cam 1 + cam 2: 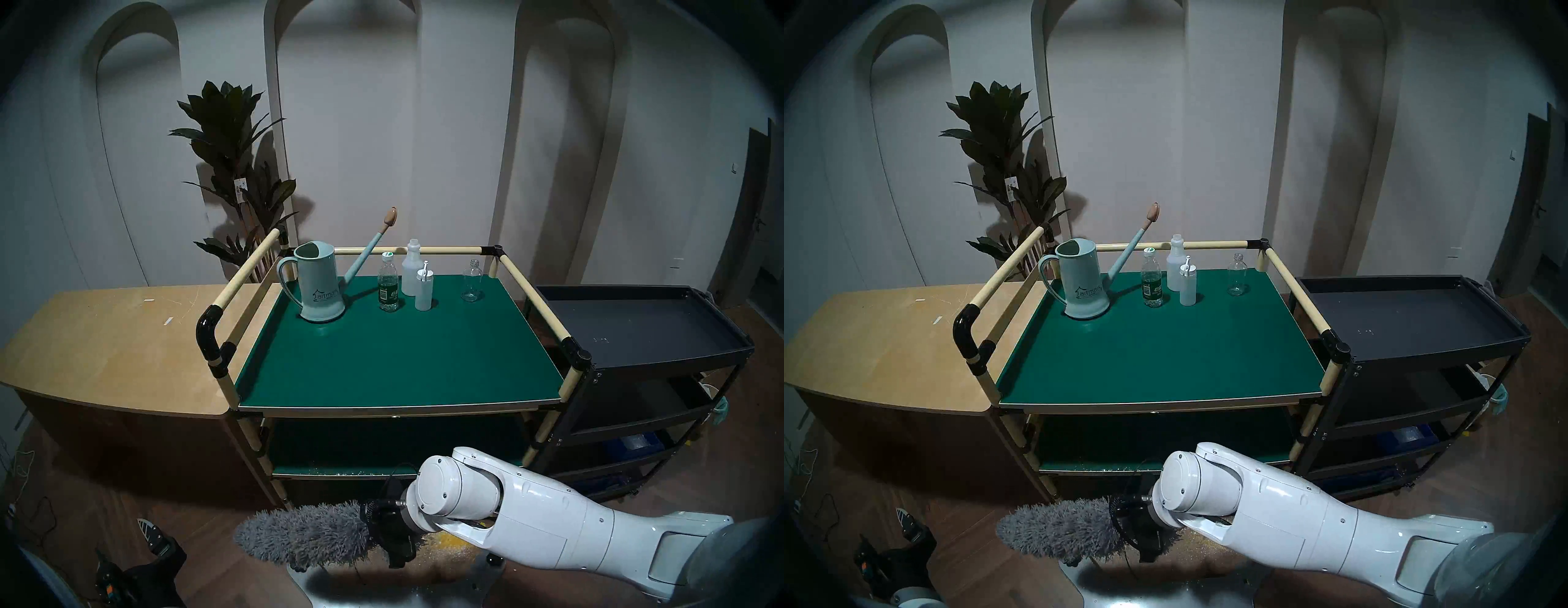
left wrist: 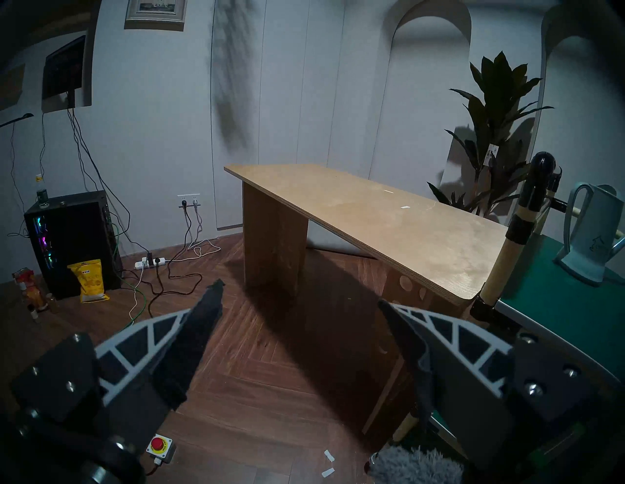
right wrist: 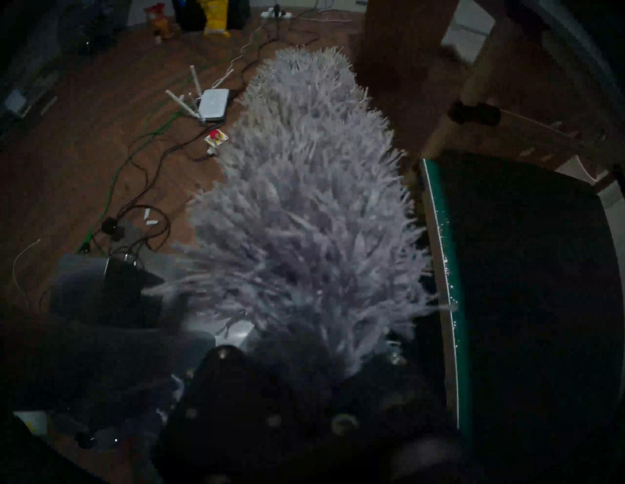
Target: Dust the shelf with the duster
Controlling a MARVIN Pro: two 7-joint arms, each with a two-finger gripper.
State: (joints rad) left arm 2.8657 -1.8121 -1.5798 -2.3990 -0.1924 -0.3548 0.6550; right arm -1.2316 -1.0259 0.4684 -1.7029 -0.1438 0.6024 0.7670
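Note:
The shelf point(image 1: 399, 352) is the dark-green top board of the cream-railed cart; it also shows in the right head view point(image 1: 1157, 352) and at the right of the left wrist view point(image 2: 575, 304). The fluffy grey duster point(image 1: 305, 535) point(image 1: 1059, 528) is held low in front of the cart, below the top board, with its head pointing left. My right gripper point(image 1: 377, 524) is shut on its handle end, which is hidden. The duster head point(image 3: 304, 202) fills the right wrist view beside a lower green tier. My left gripper point(image 2: 304, 311) is open and empty, low at the left point(image 1: 152, 539).
A pale-green watering can point(image 1: 318, 284), a water bottle point(image 1: 388, 282), two white bottles point(image 1: 413, 267) and a clear glass bottle point(image 1: 471, 282) stand along the shelf's back. A black tray cart point(image 1: 636, 327) stands right, a wooden counter point(image 1: 106, 348) left. Cables and an emergency-stop button point(image 2: 159, 446) lie on the floor.

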